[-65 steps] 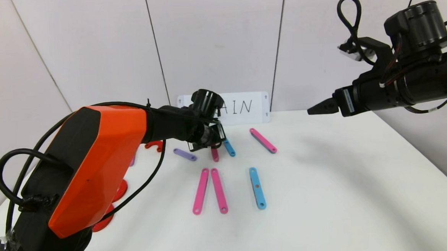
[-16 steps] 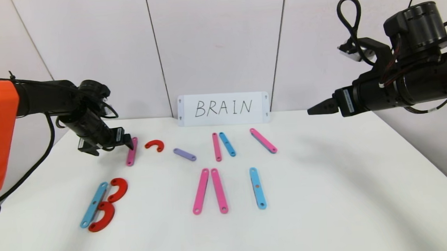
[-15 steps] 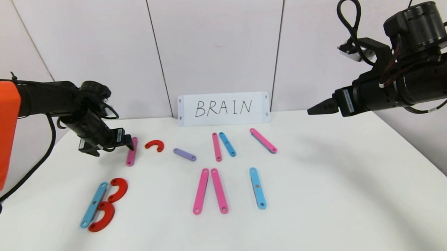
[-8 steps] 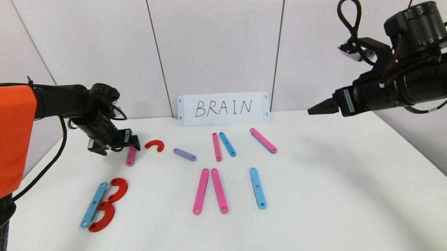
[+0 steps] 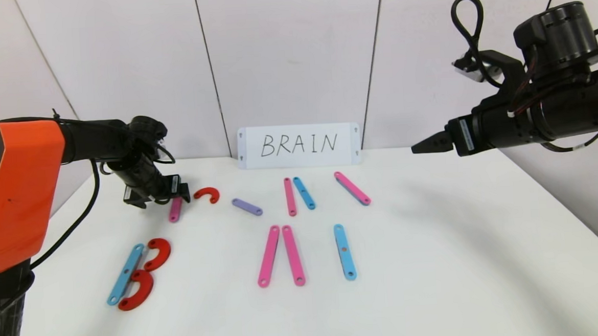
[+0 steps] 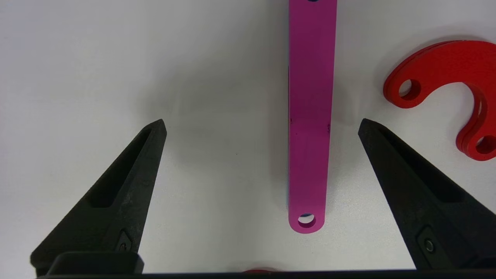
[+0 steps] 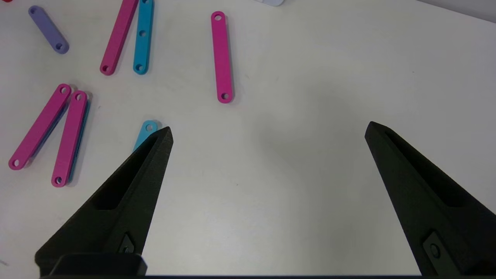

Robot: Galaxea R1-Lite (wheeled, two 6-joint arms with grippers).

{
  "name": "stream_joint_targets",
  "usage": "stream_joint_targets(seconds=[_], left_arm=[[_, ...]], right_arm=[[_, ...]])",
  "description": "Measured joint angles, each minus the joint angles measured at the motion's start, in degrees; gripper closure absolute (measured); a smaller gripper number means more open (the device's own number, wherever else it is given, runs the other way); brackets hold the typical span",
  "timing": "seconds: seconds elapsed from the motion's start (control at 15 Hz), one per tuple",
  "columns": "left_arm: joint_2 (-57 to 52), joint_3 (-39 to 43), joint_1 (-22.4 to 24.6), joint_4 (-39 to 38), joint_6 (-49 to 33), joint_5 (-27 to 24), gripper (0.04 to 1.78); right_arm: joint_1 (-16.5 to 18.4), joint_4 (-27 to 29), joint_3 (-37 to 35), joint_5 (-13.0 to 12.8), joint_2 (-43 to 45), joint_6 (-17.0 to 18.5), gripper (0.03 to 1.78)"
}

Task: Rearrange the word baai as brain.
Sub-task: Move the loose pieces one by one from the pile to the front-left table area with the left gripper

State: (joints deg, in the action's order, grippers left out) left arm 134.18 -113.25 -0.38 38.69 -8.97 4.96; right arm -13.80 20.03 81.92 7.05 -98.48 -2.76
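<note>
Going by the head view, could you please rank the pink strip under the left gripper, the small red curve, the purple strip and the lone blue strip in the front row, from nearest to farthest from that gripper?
From the open left gripper:
1. Pink strip, directly beneath its fingers.
2. Small red curve, just beside it, toward the table's middle.
3. Purple strip, farther toward the middle.
4. Lone blue strip, front row, right of centre.

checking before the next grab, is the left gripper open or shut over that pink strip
Open. In the left wrist view the left gripper has its two black fingers spread wide, the pink strip lying flat on the table between them, untouched.
</note>
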Motion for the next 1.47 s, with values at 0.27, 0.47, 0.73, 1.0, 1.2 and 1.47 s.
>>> stream_joint_targets(seconds=[0.27, 0.47, 0.73, 1.0, 1.2, 1.47], left_arm=[[0.4, 0.0, 0.0, -0.1, 0.0, -0.6, 0.08], [0.7, 0.0, -0.4, -0.2, -0.3, -0.7, 0.09], [0.7, 0.0, -0.4, -0.2, -0.5, -1.0, 0.33], [0.7, 0.0, -0.4, -0.2, -1.2, -1.0, 0.97], [0.7, 0.0, -0.4, -0.2, -1.2, -1.3, 1.44], [-0.1, 0.1, -0.7, 0.4, -1.3, -3.0, 1.51]], right_arm=[[0.0, 0.0, 0.0, 0.0, 0.0, 0.0, 0.07], [0.0, 0.0, 0.0, 0.0, 0.0, 0.0, 0.07], [-0.1, 0.1, 0.0, 0.0, 0.0, 0.0, 0.07], [-0.2, 0.1, -0.1, 0.0, 0.0, -0.1, 0.07], [-0.5, 0.1, -0.1, -0.1, 0.0, -0.2, 0.07], [-0.6, 0.1, -0.2, -0.1, 0.0, -0.2, 0.07]])
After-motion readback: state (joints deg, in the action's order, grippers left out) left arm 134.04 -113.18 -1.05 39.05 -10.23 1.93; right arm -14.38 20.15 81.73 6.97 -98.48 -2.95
